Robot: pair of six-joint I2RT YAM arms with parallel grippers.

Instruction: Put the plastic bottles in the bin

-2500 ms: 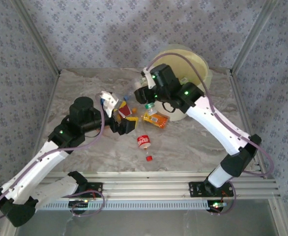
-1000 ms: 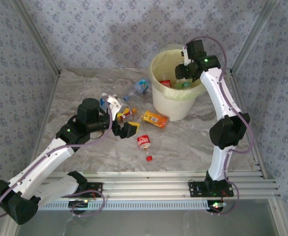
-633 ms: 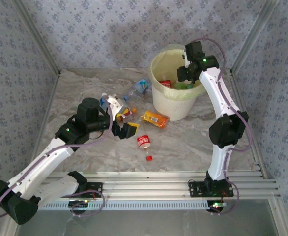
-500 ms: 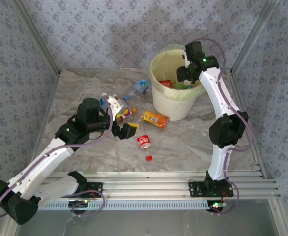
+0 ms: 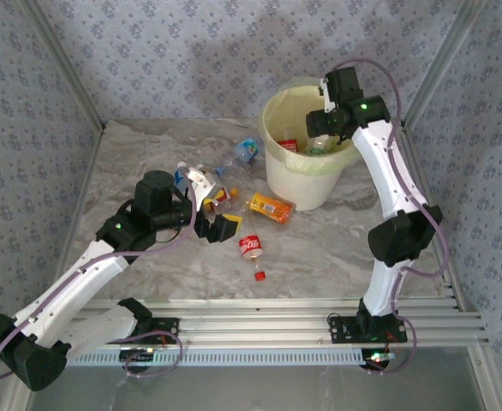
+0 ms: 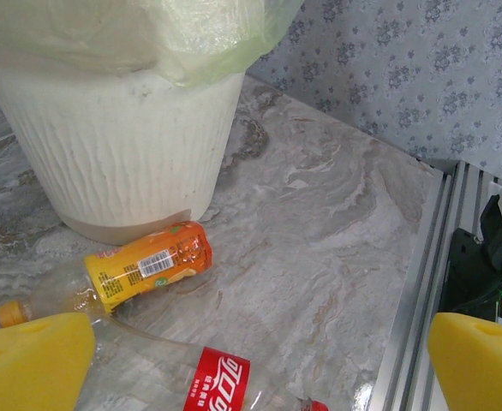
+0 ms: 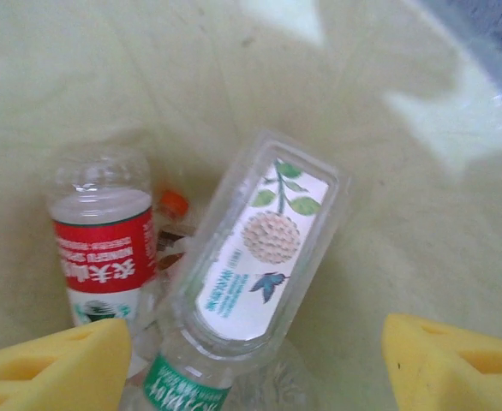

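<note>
The left tool (image 6: pixel 259 330) is spread wide and pinches nothing; the clear crushed plastic bottle with the red cola label (image 6: pixel 219 381) lies on the marble surface (image 6: pixel 319 223) just under its yellow pads (image 6: pixel 28 360). Just beyond is the small orange-labelled bottle (image 6: pixel 148 265), beside the foot of the round white bin (image 6: pixel 114 154). I judge these empty bottles light, thin and slippery, so the grip should go across the labelled middle. The right tool (image 7: pixel 255 342) is also spread and empty over the bin, where a clear bottle with a white plant label (image 7: pixel 259 248) and a red-labelled bottle (image 7: pixel 101 248) lie below it.
</note>
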